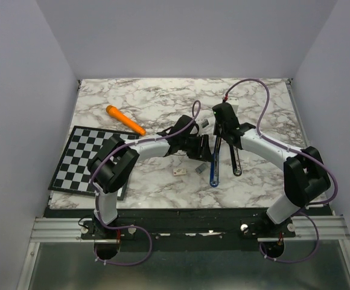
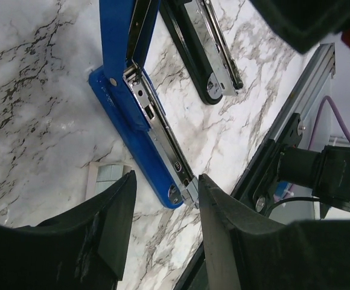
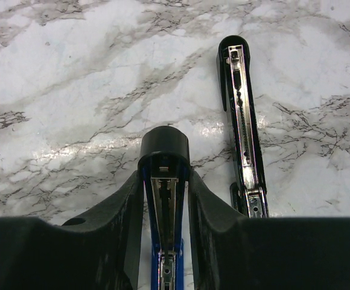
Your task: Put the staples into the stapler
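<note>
The blue stapler (image 1: 214, 172) lies open on the marble, its metal magazine channel (image 2: 157, 130) exposed. My right gripper (image 1: 219, 128) is shut on the stapler's raised lid, with a finger on each side of its black-capped end (image 3: 164, 145). My left gripper (image 1: 203, 148) is open and empty. It hovers over the front tip of the blue base (image 2: 172, 194), with a finger on each side. The staples, a tiny grey strip (image 1: 198, 170), lie on the table just left of the stapler. In the left wrist view they (image 2: 107, 175) are partly hidden by my finger.
A black stapler (image 1: 235, 160) lies opened flat just right of the blue one, and also shows in the right wrist view (image 3: 242, 121). A small whitish box (image 1: 179, 171) is left of the staples. An orange marker (image 1: 125, 119) and a checkerboard mat (image 1: 81, 158) are at the left.
</note>
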Available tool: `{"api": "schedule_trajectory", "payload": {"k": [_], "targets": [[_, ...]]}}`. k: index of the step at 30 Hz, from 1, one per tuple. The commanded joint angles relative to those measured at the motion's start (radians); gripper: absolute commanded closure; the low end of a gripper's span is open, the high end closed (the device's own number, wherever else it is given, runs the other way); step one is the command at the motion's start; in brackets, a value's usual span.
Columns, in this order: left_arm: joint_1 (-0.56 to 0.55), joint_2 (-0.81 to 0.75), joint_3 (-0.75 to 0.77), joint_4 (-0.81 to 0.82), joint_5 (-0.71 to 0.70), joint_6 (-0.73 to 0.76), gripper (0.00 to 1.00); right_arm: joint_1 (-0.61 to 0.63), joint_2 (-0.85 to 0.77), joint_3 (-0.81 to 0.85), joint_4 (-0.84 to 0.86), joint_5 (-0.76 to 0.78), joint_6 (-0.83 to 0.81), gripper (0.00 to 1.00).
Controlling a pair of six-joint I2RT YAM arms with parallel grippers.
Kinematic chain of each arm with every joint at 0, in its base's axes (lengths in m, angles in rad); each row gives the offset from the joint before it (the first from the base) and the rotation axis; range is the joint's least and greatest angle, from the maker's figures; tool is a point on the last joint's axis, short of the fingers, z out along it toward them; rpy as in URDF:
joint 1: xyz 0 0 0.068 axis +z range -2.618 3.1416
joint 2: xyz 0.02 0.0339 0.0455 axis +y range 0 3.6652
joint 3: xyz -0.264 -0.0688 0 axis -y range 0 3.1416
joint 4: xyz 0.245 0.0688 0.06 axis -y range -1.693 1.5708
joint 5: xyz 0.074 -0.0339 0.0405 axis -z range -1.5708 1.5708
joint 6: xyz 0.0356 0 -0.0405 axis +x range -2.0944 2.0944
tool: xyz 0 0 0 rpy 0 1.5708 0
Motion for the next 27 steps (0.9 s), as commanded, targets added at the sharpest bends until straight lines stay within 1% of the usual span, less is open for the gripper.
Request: {"api": "schedule_trajectory", "payload": {"k": [1,9,19,21,27], "targets": [[-0.006,0.045,0.047,-0.006,0.044,-0.039,0.47,0.009,-0.045,-0.019,0.123,0.084,-0.009,0.98],[-0.008,0.068,0.057,-0.003,0.033,-0.053,0.47,0.009,-0.019,0.015,0.164,0.165,-0.023,0.98],[-0.008,0.106,0.086,0.001,0.033,-0.070,0.48,0.009,0.011,0.030,0.230,0.192,-0.056,0.98],[-0.008,0.113,0.095,0.003,0.035,-0.074,0.48,0.009,0.016,0.027,0.261,0.201,-0.057,0.98],[-0.008,0.136,0.095,0.030,0.007,-0.111,0.48,0.009,0.018,0.016,0.282,0.219,-0.041,0.98]]}}
